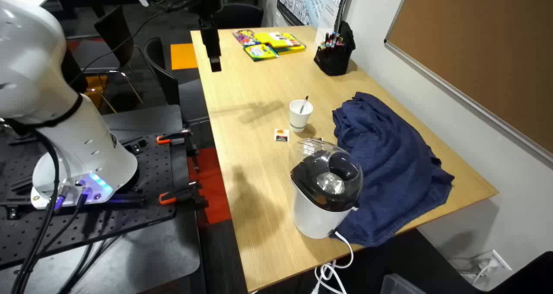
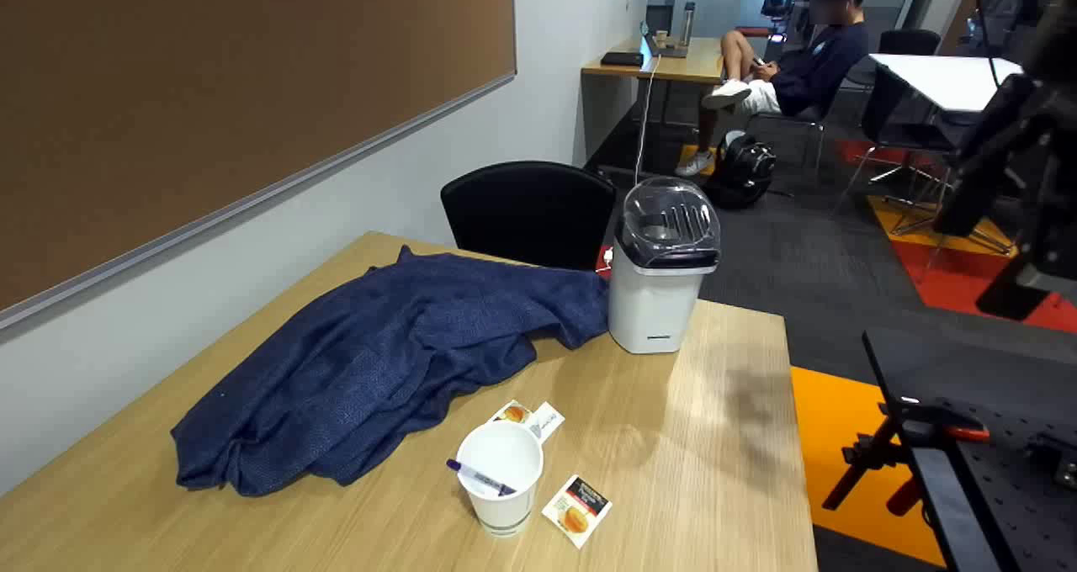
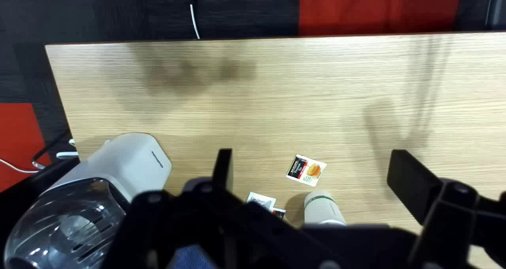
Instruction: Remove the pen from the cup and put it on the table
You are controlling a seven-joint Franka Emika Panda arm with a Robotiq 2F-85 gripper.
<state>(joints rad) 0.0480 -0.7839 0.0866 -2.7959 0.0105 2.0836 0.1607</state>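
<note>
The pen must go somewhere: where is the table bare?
Bare table: the strip from its robot-side edge to the tea packet and white appliance; also from the cup to the yellow packages. Crowded: between cup, appliance and blue cloth, where more packets lie.

Brown board (image 2: 252,92) on pale wall (image 2: 395,185), black chair (image 2: 530,214), dark floor (image 2: 791,252)

White arm (image 1: 39,80), 2-fingered black claw (image 3: 311,168)

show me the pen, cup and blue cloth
Pen (image 2: 481,477): in an exterior view, on its pale middle section.
Cup (image 1: 299,120): in an exterior view, on its outer wall.
Blue cloth (image 1: 384,166): in an exterior view, near its middle.
</note>
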